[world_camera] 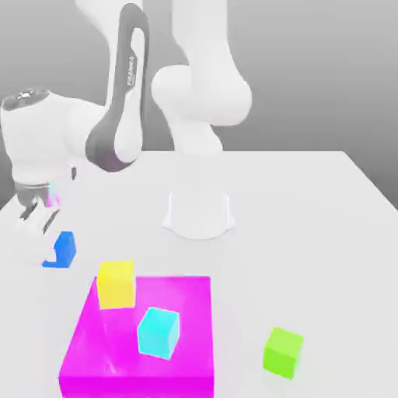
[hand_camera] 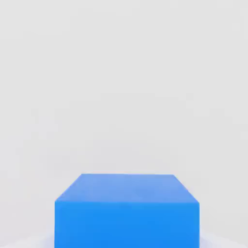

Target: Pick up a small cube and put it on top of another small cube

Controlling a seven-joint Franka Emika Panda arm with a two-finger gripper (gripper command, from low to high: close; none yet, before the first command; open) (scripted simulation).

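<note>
Gripper (world_camera: pixel 39 221) at the exterior view's left, over the white table (world_camera: pixel 311 202); fingers closed, and the blue cube (world_camera: pixel 61 250) sits between them, apparently resting on the table; from here I can't confirm it is pinched, so call it closed with no sure hold; hand view has the blue cube (hand_camera: pixel 127 210) close in and square-on, bare table behind it. Other pieces: yellow cube (world_camera: pixel 116 283) and cyan cube (world_camera: pixel 158 332) on the magenta slab (world_camera: pixel 194 365); green cube (world_camera: pixel 282 352) alone on the table toward the exterior view's right, well apart from the blue one. Progress: early; nothing stacked; blue cube not visibly lifted. Left, by my reckoning: secure the grip, lift, carry across to a target cube, set on top, release.
</note>
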